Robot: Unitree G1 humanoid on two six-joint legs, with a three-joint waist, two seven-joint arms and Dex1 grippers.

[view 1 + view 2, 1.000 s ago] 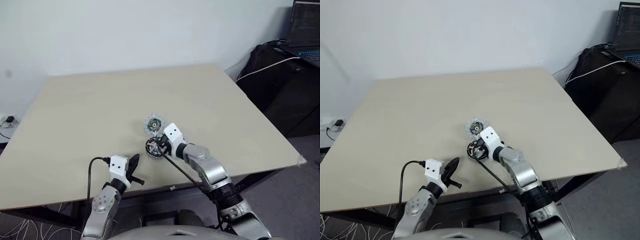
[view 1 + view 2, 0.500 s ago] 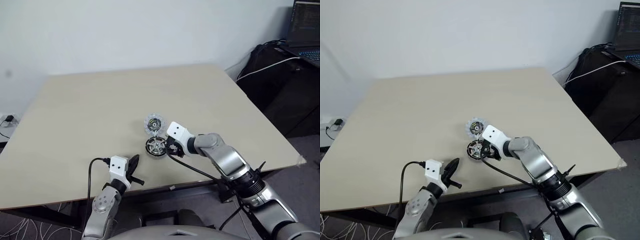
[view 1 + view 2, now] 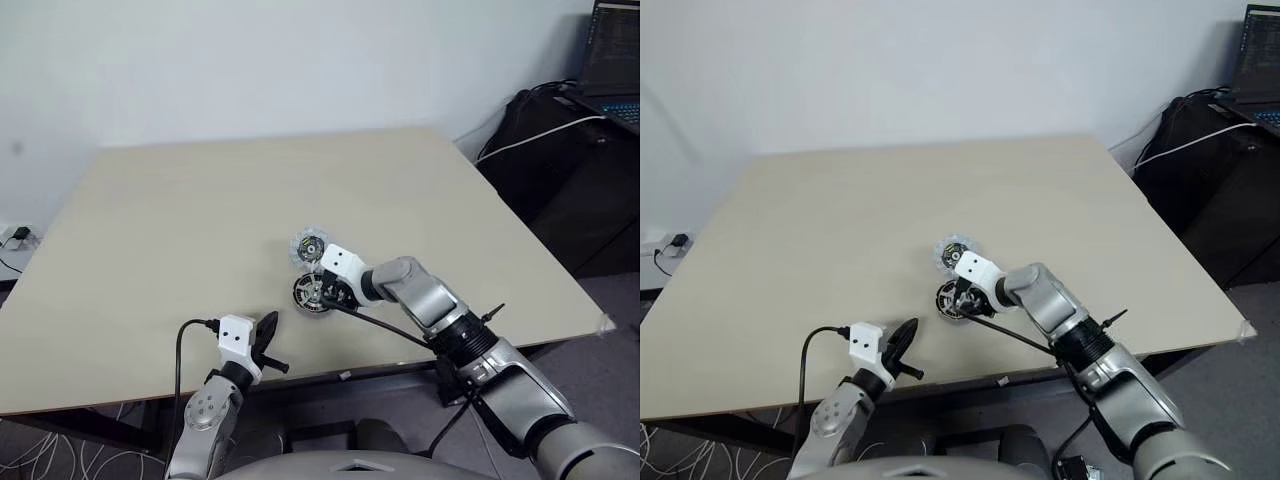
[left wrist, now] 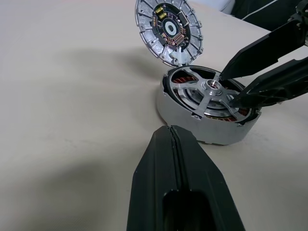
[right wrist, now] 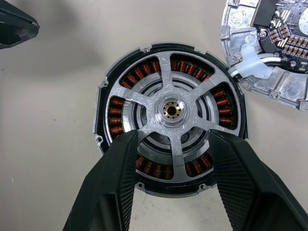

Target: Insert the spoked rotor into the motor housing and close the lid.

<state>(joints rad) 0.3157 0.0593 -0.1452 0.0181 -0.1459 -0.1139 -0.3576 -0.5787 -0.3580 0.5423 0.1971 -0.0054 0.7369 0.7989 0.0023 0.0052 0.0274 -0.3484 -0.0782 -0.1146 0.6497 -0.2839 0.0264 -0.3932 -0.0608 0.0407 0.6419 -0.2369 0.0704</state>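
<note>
The left gripper [image 3: 268, 335] is being held at the near edge of the tabletop [image 3: 180, 220], its fingers [image 4: 180, 192] pressed together on nothing. Broad bare surface is being left open to the left and behind. Near the middle, the spoked rotor [image 5: 171, 109] is being seen seated inside the motor housing [image 5: 115, 108]. The right gripper [image 5: 171, 149] is being poised over it, its fingers [image 5: 115, 183] spread apart across the near rim, gripping nothing. The lid [image 3: 309, 246] is being shown just behind, touching the housing, inner face up.
</note>
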